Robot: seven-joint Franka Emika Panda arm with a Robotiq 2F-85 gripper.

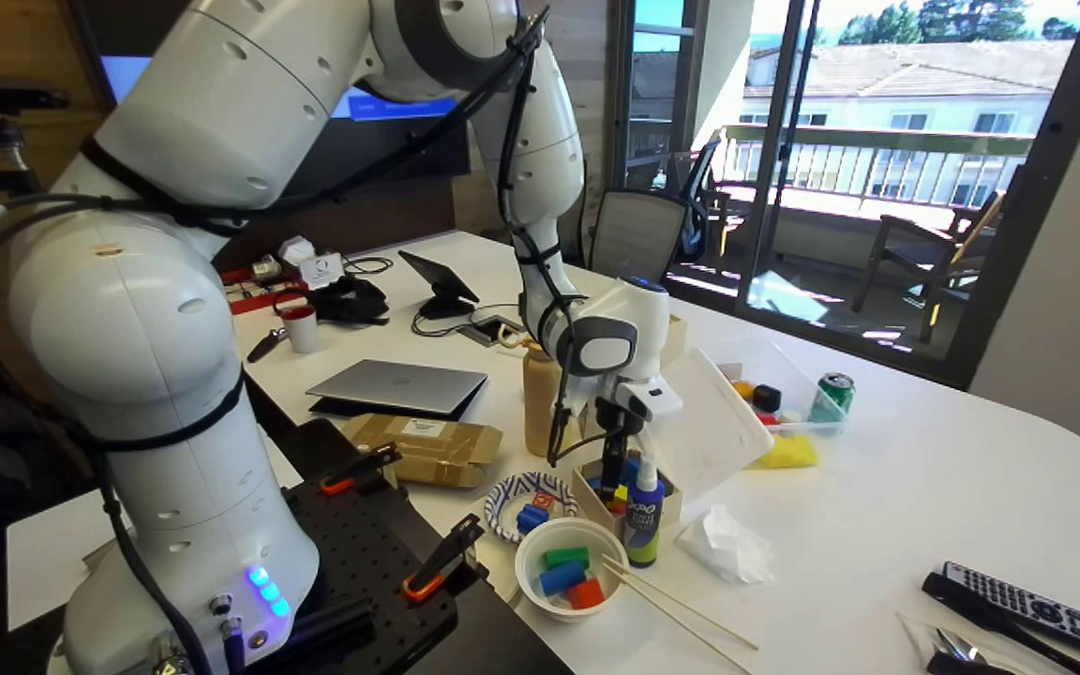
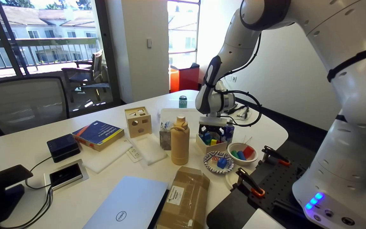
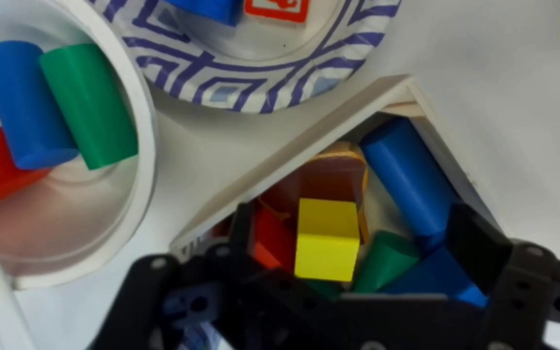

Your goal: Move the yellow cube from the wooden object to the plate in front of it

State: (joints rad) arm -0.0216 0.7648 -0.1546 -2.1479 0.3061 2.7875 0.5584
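in the wrist view, the plate [image 3: 260, 82] is cut off by the top edge, the white bowl [image 3: 147, 141] by the left. the gripper [image 3: 353, 228], cropped at the bottom, hides the lower part of the wooden box [image 3: 289, 163]. in an exterior view, a spray bottle [image 1: 645, 520] partly covers that box, and the yellow cube [image 1: 620, 495] is only a small patch. the label [image 2: 175, 195] on the cardboard package [image 2: 192, 197] is too small to read in both exterior views.

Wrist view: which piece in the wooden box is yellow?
The yellow cube, just right of the red block. It alone shows flat, solid-yellow faces; the blue cylinder and green cylinder farther right are rounded.
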